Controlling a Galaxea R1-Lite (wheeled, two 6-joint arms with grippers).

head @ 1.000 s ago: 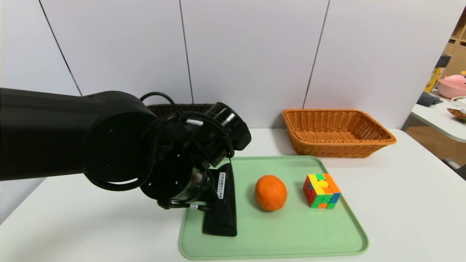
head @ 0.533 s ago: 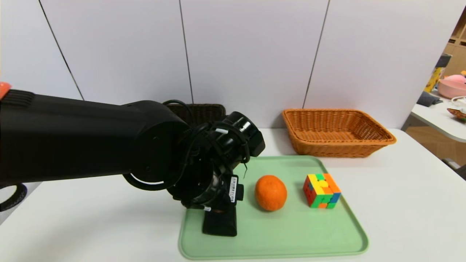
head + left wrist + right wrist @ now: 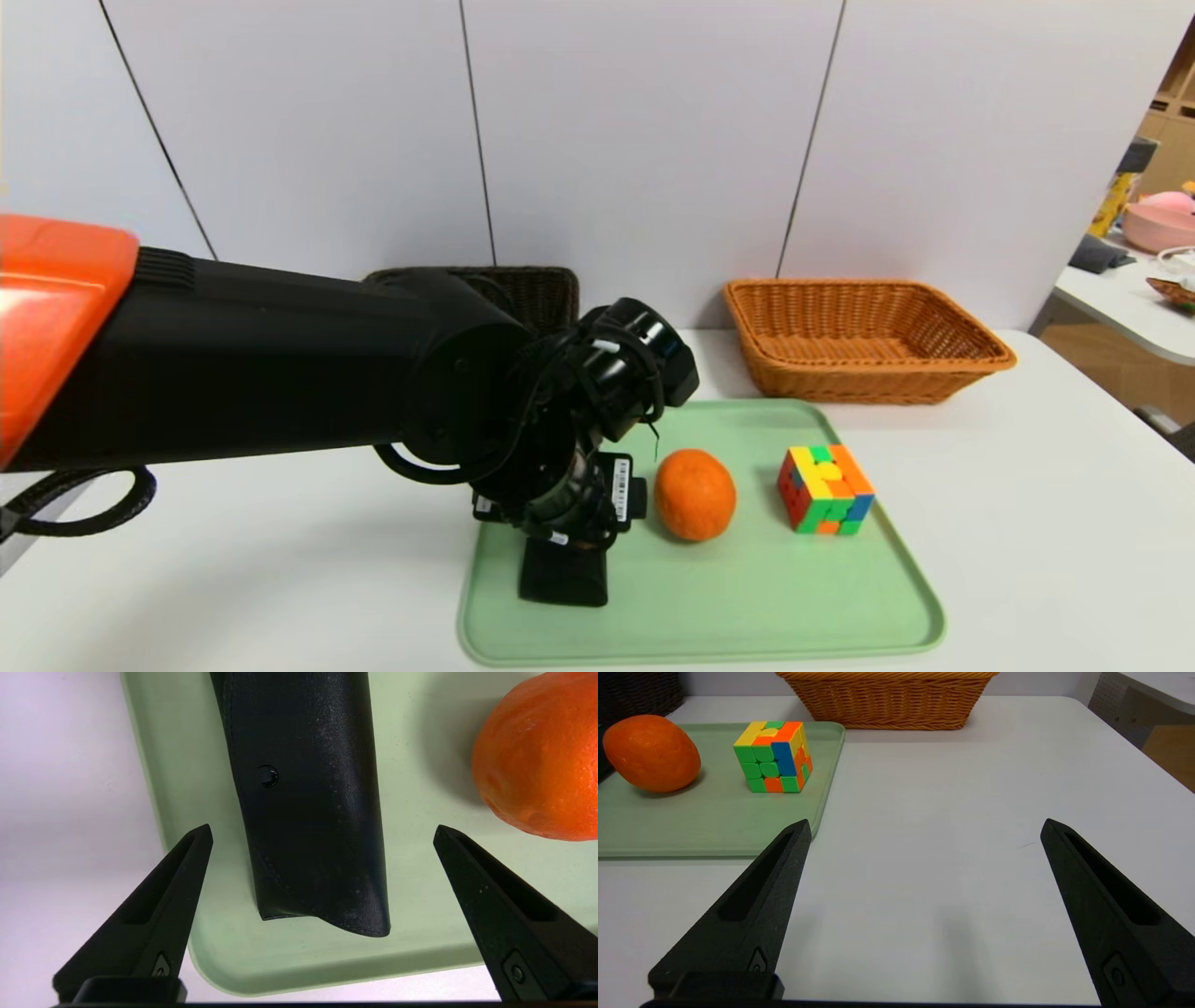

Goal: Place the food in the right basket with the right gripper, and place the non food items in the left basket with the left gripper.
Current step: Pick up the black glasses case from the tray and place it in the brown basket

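Observation:
A long black pouch (image 3: 563, 581) lies at the left end of the green tray (image 3: 747, 607). My left gripper (image 3: 322, 828) points down over the pouch's (image 3: 308, 788) near end. It is open, one finger on each side, not touching. The orange fruit (image 3: 694, 494) sits mid-tray, close to the left wrist. To its right stands the multicoloured cube (image 3: 825, 489). The dark brown basket (image 3: 532, 289) shows behind the left arm, mostly hidden. At the back right is the orange-tan basket (image 3: 840, 383), with nothing in it. My right gripper (image 3: 925, 822) is open above bare table right of the tray (image 3: 691, 821).
The white table's right edge (image 3: 1074, 392) lies just past the orange-tan basket. Another table with a pink bowl (image 3: 1162, 222) stands beyond it. A white panel wall rises close behind both baskets. The left forearm spans the table's left half.
The left arm has reached farther right and lower. Its gripper now hangs over the near end of the pouch, covering more of it. Orange and cube have not moved.

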